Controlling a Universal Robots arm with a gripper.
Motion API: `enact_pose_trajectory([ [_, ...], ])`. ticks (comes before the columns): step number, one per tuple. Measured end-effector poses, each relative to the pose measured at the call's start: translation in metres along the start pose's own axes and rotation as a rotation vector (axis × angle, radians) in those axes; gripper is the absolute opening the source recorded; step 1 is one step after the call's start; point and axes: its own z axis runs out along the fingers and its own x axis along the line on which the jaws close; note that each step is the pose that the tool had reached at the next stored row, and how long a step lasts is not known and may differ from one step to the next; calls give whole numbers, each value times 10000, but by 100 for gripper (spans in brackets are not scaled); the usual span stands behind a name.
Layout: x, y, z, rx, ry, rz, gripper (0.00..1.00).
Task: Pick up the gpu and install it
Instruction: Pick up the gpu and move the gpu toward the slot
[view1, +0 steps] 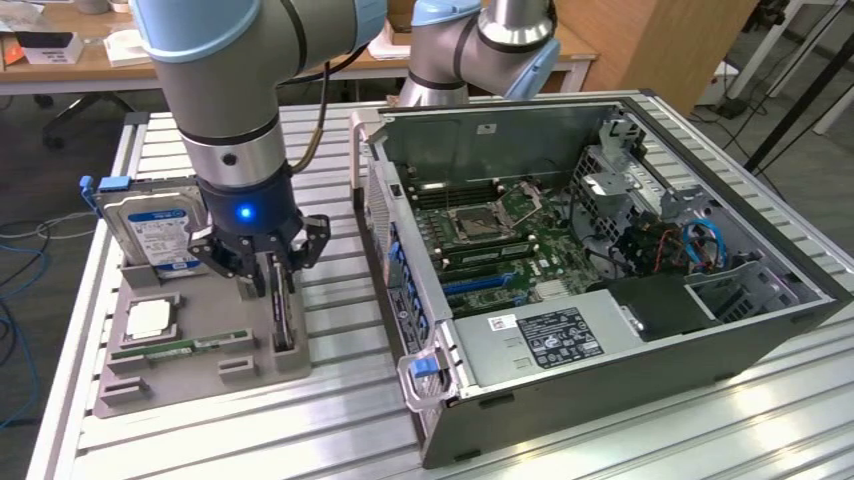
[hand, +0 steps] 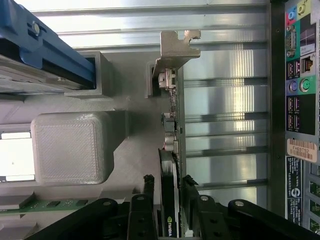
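The thin black-faced, green-backed gpu card (hand: 171, 150) is stood on edge in the grey plastic holder tray (view1: 200, 372), straddled by the spread black gripper (hand: 169, 186). It is judged light, stiff and fragile; the flat faces are best gripped.

Bright light, glare on table (view1: 747, 425)

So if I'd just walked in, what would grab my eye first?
Probably the big open computer case on the exterior view's right, its circuit board laid bare. Next, on that view's left, the end effector sits over the gpu, which stands on edge in a grey holder beside a blue-labelled hard drive.
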Motion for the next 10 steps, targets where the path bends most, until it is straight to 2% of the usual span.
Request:
enact_pose_trajectory([
  [1,0,0,0,0,0,0,36],
  [10,-10,1,1,-1,-1,0,36],
])
